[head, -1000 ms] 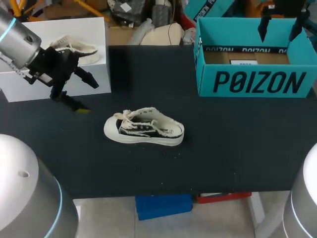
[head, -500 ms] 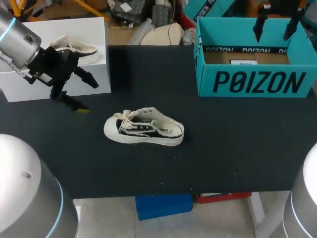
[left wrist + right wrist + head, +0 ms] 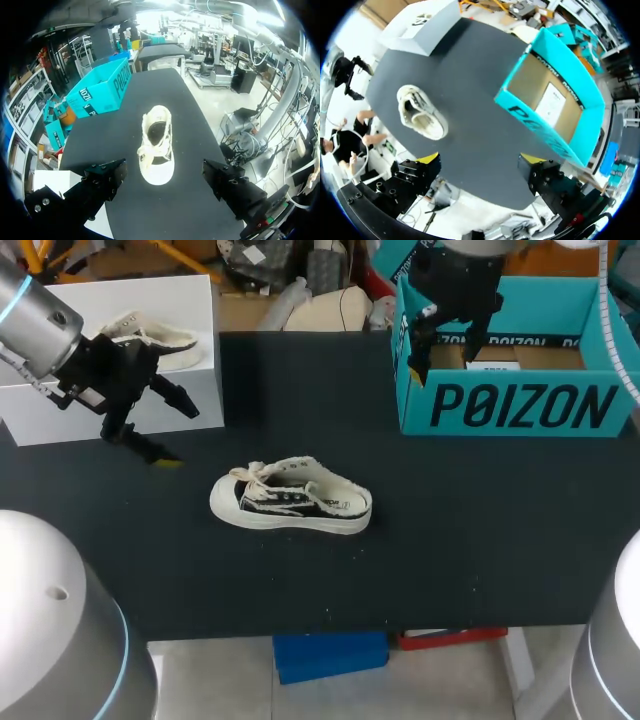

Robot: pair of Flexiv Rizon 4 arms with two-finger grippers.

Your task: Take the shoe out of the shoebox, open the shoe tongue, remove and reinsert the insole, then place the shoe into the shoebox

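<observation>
1 shoe (image 3: 290,496) on the black table (image 3: 480,540), left pincer (image 3: 180,435) spread nearby, right pincer (image 3: 448,352) spread near shoebox (image 3: 520,405)

Head cam: fixed high up behind the robot, looking down over the whole table (image 3: 480,540). Left wrist: low by the table's left end, facing along it, shoe (image 3: 156,145) pretty close ahead, shoebox (image 3: 102,90) further back. Right wrist: way up by the shoebox, looking down. Shoe and shoebox shared by all three.
</observation>
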